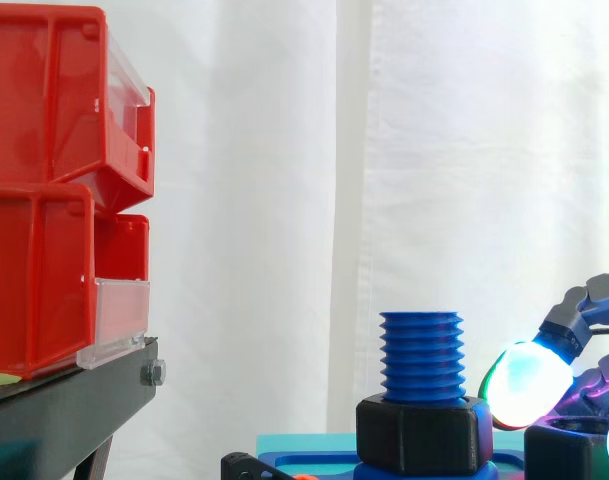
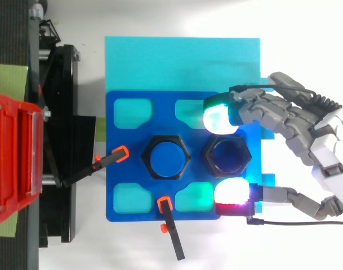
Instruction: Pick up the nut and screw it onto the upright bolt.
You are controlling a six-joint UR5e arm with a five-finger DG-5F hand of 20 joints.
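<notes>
- The nut [image 2: 208,158], black and hexagonal, lay flat in a recess right of centre on the blue base plate [image 2: 126,185]. It sat just beside the upright bolt [image 1: 421,352] and was not yet on it.
- The hand [image 2: 306,129] reached in from the right edge of the top view. Its fingers were spread wide, with nothing clamped between them.
- One glowing pad [image 2: 219,115] sat at the nut's upper edge in the frame, and an opposing pad [image 2: 233,194] sat at its lower edge. They straddled the nut across its flats, which I read as lining up for a pinch.
- In the side view the lit pad [image 1: 529,380] appeared level with or just above the nut's top [image 1: 564,452]. I could not tell whether it touched.
- The bolt stood thread-up with a black hex collar [image 1: 424,432] round its foot. The collar probably steadies the bolt so that the threads take the nut squarely.
- Two orange-tipped clamps [image 2: 119,154] [image 2: 166,203] bore on the plate's left and lower edges, apparently to stop it from shifting under twisting loads.
- The plate rested on a cyan sheet [image 2: 160,62].
- Red bins [image 1: 44,180] on the black stand [image 1: 64,410] stood at the left, well apart from the work.
- The pick-up looked not yet begun. The next move would need the pads lowered and closed evenly, or the nut may tip.
</notes>
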